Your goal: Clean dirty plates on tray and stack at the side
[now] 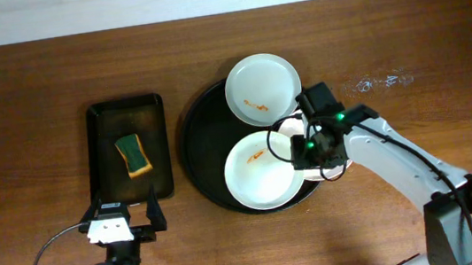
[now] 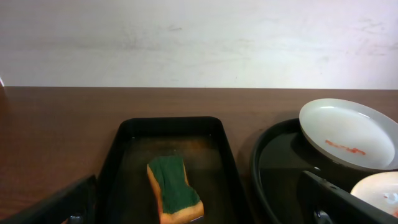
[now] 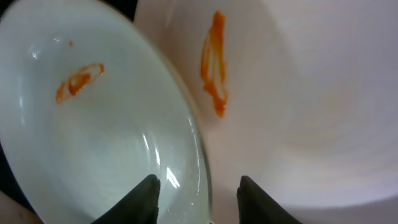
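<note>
The round black tray (image 1: 196,144) holds three white plates. The far plate (image 1: 262,83) has an orange smear and also shows in the left wrist view (image 2: 348,132). The near plate (image 1: 260,174) is smeared too. The third plate (image 1: 331,173) lies mostly hidden under my right gripper (image 1: 307,147). In the right wrist view the right gripper (image 3: 199,198) is closing, its fingers either side of the rim of a smeared plate (image 3: 93,137) that overlaps another smeared plate (image 3: 311,112). My left gripper (image 1: 126,215) is open and empty in front of the rectangular tray.
A rectangular black tray (image 1: 95,122) left of the round tray holds a green and yellow sponge (image 1: 133,154). The left wrist view shows the sponge (image 2: 174,186), this tray (image 2: 168,123) and the round tray's rim (image 2: 258,163). Bare wooden table lies all around.
</note>
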### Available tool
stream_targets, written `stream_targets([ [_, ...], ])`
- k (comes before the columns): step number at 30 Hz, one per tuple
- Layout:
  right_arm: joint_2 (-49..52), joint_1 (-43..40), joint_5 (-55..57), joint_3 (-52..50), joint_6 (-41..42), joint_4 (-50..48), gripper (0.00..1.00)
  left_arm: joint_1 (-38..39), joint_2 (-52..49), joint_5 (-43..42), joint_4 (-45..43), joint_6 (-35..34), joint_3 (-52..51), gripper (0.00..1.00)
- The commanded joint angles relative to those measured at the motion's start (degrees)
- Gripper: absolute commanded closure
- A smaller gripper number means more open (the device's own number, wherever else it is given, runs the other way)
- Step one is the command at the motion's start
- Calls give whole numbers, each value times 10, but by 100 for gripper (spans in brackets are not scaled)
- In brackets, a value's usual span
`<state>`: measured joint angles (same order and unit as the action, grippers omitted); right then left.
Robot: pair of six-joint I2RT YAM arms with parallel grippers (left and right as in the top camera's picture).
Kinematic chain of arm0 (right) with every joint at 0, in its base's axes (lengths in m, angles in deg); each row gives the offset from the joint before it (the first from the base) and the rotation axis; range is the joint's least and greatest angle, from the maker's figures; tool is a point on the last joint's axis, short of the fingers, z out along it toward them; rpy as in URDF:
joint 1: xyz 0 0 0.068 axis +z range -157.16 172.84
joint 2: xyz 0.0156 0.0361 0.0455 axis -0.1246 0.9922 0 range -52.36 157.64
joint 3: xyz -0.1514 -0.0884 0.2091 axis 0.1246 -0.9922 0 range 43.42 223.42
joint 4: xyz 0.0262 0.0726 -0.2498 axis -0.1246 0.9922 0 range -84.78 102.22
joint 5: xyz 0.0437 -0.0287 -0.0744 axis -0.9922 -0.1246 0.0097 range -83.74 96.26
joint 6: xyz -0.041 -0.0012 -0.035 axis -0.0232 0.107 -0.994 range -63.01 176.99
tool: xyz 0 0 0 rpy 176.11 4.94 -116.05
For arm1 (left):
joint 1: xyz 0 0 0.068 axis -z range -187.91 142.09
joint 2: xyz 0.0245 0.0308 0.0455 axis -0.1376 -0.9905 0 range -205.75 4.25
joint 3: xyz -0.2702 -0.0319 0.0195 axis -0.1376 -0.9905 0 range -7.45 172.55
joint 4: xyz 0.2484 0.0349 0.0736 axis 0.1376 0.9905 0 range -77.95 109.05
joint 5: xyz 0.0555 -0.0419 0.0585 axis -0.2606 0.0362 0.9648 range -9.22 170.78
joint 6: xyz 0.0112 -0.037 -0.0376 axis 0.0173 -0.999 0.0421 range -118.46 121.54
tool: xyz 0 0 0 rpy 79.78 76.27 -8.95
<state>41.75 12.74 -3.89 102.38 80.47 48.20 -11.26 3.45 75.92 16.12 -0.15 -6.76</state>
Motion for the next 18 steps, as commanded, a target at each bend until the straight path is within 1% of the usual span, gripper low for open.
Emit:
stream_targets([
  [1,10,12,3,-8,0,-3,63,-1,4,2,3,4,-2,1],
  [4,19,12,30,-17,0,-7,63,-1,4,2,3,4,-2,1],
  [6,23,12,29,-17,0,-7,65,-1,4,2,3,4,-2,1],
  [11,24,12,27,-17,0,-10,65,-1,4,2,3,4,-2,1],
  [14,24,12,7,-17,0,-8,64,-1,4,2,3,4,-2,1],
  [15,24,12,5,-17,0,-7,65,-1,4,2,3,4,-2,1],
  [18,24,12,5,-18,0,-8,73,-1,4,2,3,4,-2,1],
])
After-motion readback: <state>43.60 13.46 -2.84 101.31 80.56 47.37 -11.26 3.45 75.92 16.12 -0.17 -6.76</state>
